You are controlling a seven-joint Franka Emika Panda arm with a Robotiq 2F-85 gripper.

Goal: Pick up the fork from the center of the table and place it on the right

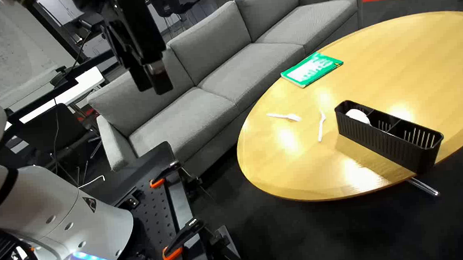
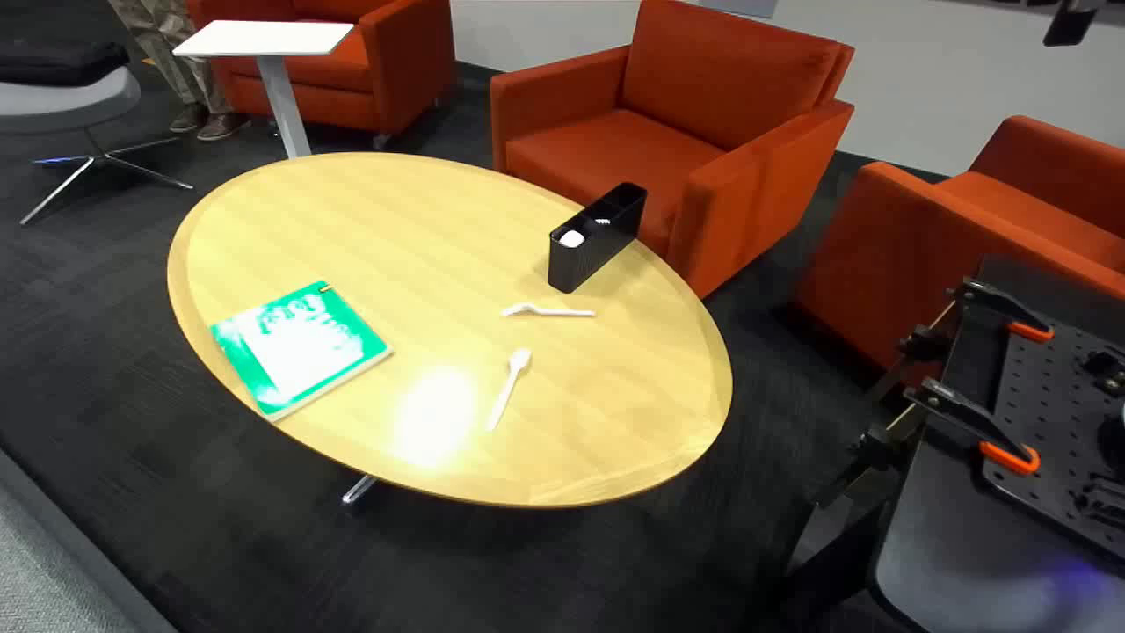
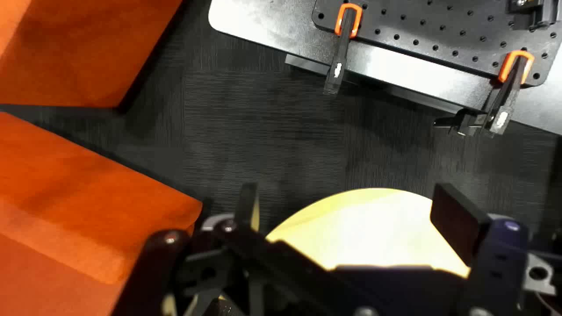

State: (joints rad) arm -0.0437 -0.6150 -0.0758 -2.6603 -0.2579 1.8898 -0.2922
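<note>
Black pincer (image 3: 351, 208) spread wide, partly hiding table (image 3: 382, 228) in wrist view, fork (image 2: 555, 312) indistinct in both exterior views

2 utensils (image 2: 555, 312) on the table (image 2: 378, 229)

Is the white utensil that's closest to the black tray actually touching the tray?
Apart. In an exterior view, a strip of bare tabletop shows plainly between the utensil and the tray.
</note>
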